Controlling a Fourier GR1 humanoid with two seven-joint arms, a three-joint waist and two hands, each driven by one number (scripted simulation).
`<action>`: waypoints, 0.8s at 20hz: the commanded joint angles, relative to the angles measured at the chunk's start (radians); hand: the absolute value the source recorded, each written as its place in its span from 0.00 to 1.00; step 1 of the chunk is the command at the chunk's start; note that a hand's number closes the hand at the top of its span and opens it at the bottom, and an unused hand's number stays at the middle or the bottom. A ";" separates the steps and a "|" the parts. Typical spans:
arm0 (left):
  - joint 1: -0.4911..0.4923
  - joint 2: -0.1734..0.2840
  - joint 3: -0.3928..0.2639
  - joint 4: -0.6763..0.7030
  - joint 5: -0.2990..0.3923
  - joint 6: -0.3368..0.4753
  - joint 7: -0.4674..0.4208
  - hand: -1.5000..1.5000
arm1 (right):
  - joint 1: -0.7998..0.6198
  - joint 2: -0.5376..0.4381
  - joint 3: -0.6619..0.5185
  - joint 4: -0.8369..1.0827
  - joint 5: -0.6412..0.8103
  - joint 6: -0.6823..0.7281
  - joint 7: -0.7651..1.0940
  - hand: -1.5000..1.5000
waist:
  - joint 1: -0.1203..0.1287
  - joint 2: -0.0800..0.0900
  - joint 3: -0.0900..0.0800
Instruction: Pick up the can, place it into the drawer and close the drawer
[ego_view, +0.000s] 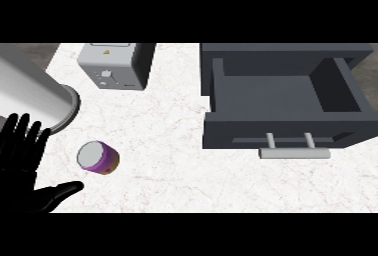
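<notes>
Beside the open left hand (22, 155), the can (98, 157) stands.

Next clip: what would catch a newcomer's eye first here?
Most striking is the dark grey drawer pulled open at the right, its handle toward the robot. Next, the small purple can standing on the white counter at lower left. Beside it the black left hand is open at the left edge, and a toaster sits at the back.

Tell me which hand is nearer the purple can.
Left. The left hand rests open just left of the purple can, on the counter, not touching it. The right hand is not in view, so it cannot be placed.
</notes>
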 joint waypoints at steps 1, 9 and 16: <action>-0.008 -0.007 -0.006 0.095 -0.014 -0.015 -0.085 0.00 | 0.084 0.049 -0.046 -0.016 -0.020 0.069 -0.049 0.00 | -0.003 -0.001 0.000; -0.060 0.030 0.060 0.380 -0.001 -0.044 -0.252 0.00 | 0.032 0.065 -0.043 -0.052 0.004 0.068 0.005 0.00 | -0.003 0.001 -0.001; -0.027 0.017 0.036 0.469 -0.022 0.002 -0.392 0.00 | 0.018 0.089 -0.079 -0.008 0.031 0.114 -0.017 0.00 | 0.001 0.000 0.000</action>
